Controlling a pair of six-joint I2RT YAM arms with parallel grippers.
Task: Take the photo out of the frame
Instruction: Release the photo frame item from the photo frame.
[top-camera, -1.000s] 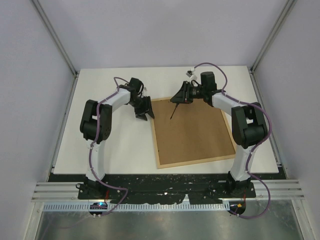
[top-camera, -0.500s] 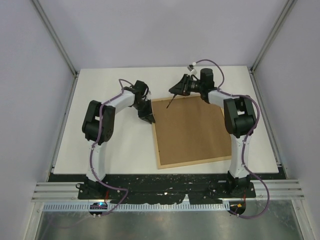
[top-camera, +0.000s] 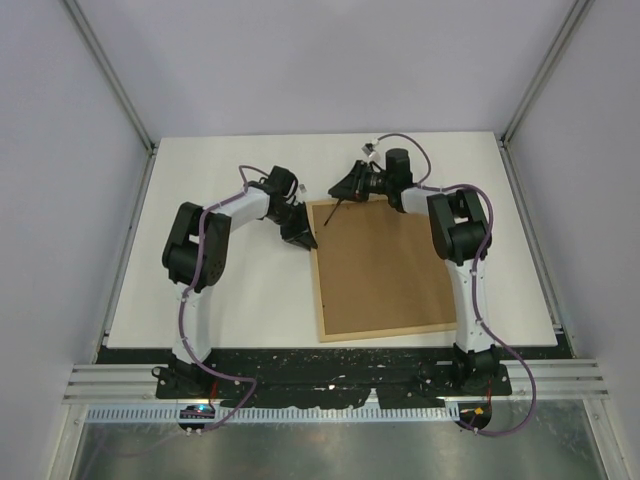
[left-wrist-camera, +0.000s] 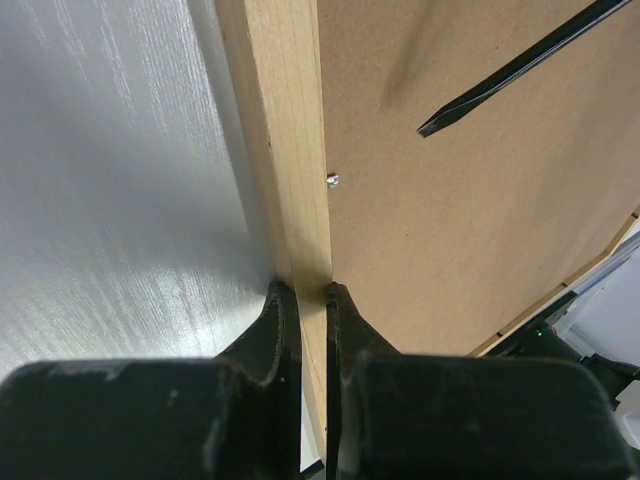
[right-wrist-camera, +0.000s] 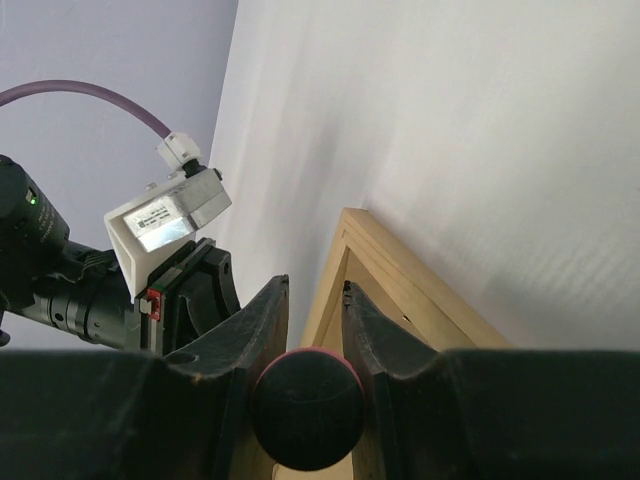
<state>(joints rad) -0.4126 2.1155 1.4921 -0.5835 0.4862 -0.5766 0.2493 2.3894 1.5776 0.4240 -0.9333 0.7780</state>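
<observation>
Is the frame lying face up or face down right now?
Face down: the light wooden picture frame lies with its brown fibreboard back facing up; no photo shows.

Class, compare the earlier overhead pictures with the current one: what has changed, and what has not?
The left gripper moved right to the left rail of the frame and closed on it. The right gripper carried the screwdriver left toward the far-left corner. The frame turned slightly clockwise. Unchanged: the right grip on the screwdriver; the frame lying back-up.
</observation>
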